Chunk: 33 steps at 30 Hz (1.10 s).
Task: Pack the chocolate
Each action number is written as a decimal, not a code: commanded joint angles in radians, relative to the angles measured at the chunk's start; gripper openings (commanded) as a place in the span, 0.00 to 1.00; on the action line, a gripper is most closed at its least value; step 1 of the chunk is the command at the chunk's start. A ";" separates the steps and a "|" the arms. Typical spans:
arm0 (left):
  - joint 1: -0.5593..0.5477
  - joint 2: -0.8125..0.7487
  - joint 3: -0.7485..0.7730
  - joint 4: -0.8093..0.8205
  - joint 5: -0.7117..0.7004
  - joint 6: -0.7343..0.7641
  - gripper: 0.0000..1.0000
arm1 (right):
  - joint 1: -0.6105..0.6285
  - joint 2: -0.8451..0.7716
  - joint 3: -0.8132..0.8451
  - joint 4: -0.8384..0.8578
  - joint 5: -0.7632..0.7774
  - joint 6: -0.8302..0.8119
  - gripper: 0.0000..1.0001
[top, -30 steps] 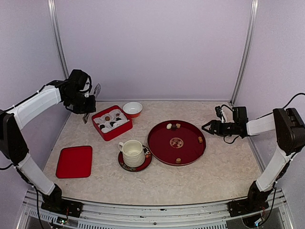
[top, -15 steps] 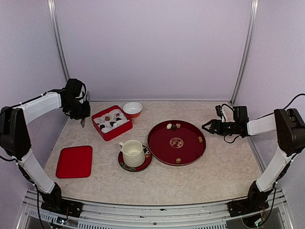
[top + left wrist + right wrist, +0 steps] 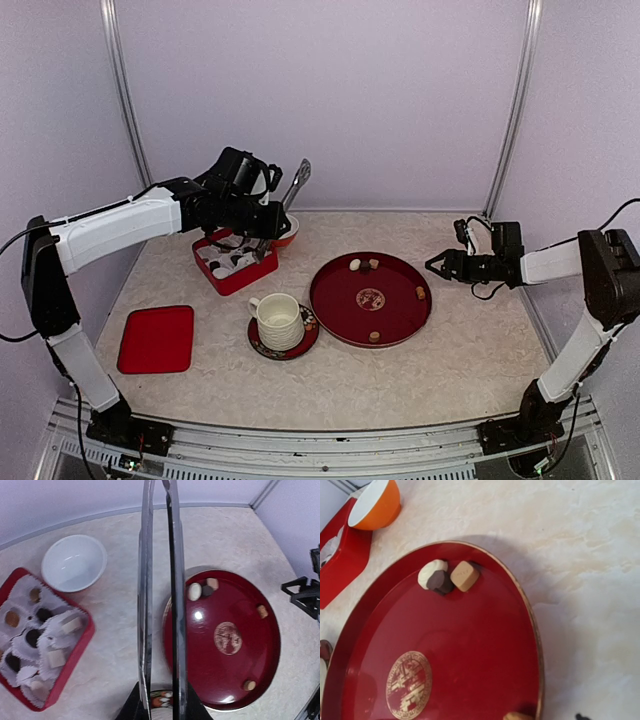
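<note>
Chocolate pieces lie on the round red tray (image 3: 345, 305): a white (image 3: 355, 265), a dark and a tan one together at its far rim, a tan one (image 3: 420, 293) at right, another (image 3: 374, 337) at the front. The right wrist view shows the trio (image 3: 440, 581); the left wrist view shows it too (image 3: 195, 591). Several more sit in paper cups in the red box (image 3: 237, 283). My left gripper (image 3: 268, 218) hovers over the box, shut on the metal tongs (image 3: 298, 180), whose two blades (image 3: 146, 605) are slightly apart and empty. My right gripper (image 3: 432, 266) is open, just right of the tray.
A white bowl with an orange outside (image 3: 281, 224) stands behind the box. A cream cup (image 3: 277, 320) on a patterned saucer (image 3: 303, 344) stands in front of it. A red lid (image 3: 156, 339) lies front left. Purple walls enclose the table.
My left arm has swung right from the left wall to above the red box, carrying the tongs, now pointing up and to the right. The right arm has not moved.
</note>
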 commanded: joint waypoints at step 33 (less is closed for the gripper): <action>-0.420 0.596 0.400 -0.158 -0.100 -0.028 0.57 | -0.027 -0.065 -0.036 -0.039 0.024 -0.024 0.76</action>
